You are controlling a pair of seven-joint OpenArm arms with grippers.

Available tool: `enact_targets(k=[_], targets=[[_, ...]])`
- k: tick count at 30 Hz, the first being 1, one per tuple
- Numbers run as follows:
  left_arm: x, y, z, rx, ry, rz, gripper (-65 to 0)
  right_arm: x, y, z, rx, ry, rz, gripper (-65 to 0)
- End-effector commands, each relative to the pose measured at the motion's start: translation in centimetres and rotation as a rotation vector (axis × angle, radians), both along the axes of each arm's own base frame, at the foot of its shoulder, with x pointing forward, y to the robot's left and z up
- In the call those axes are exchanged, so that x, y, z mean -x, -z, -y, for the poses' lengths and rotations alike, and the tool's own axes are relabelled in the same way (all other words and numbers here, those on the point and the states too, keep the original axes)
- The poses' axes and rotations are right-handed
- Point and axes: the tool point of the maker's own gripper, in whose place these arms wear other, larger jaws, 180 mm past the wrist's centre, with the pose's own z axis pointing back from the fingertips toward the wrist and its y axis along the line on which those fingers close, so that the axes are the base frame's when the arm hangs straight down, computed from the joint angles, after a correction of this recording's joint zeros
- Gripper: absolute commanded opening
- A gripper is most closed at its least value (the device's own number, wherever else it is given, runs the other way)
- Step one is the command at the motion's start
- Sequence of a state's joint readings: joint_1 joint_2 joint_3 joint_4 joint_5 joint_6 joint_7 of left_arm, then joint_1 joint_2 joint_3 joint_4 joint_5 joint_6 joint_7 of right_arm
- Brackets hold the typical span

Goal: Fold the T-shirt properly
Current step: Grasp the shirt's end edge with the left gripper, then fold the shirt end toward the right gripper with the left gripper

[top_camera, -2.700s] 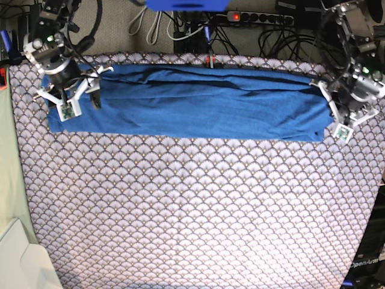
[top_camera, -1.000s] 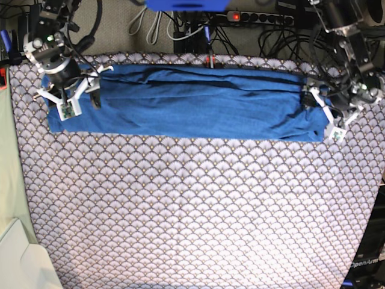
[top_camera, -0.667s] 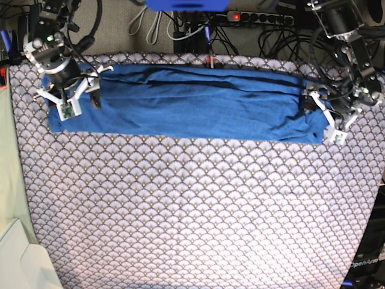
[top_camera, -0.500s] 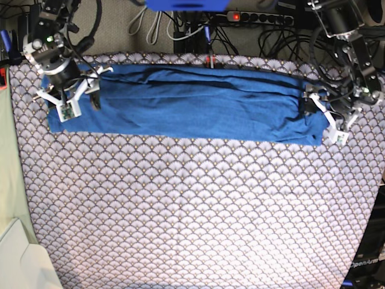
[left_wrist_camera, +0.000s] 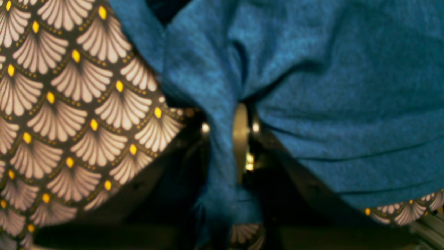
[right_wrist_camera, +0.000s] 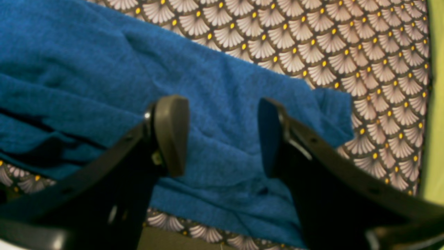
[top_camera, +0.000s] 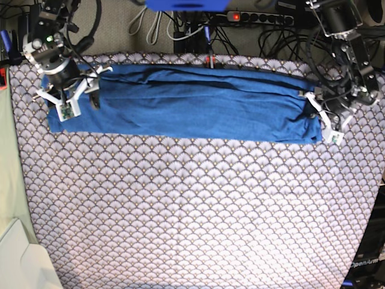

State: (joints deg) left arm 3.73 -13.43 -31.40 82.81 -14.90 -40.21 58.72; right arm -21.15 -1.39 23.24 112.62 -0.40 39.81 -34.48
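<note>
I am looking across a tabletop covered by a scallop-patterned tablecloth [top_camera: 192, 217], bare along its near edge. The T-shirt [top_camera: 186, 102] is lying as a long blue band along the far edge, with cables and a power strip [top_camera: 258, 18] beyond it. The left gripper [left_wrist_camera: 239, 139] is pinching a bunched fold at the shirt's end. The right gripper [right_wrist_camera: 222, 135] is hovering over the other end, jaws wide apart, grasping nothing.
</note>
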Motion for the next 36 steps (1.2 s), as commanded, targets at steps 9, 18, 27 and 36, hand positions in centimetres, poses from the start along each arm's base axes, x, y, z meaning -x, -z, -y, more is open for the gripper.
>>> enact_targets(k=[9,18,27,36], targets=[[-2.2,-7.3,0.5,-0.152,0.055,0.143,-64.7,-0.4,-0.9,-0.1,-0.004,-0.009,0.039,-32.1],[-2.2,-10.2,3.6,-0.202,0.042,0.185,-64.7,0.2,1.5,-0.1,-0.039,0.001,-0.025,-50.6],[-2.2,-9.3,8.3,-0.241,0.106,0.148,-64.7,0.3,2.9,-0.1,-0.057,0.009,-0.058,-62.9],[-3.0,-9.1,14.9,-0.357,0.271,0.132,-64.7,0.2,2.6,0.8,-0.028,0.001,-0.053,-62.8]])
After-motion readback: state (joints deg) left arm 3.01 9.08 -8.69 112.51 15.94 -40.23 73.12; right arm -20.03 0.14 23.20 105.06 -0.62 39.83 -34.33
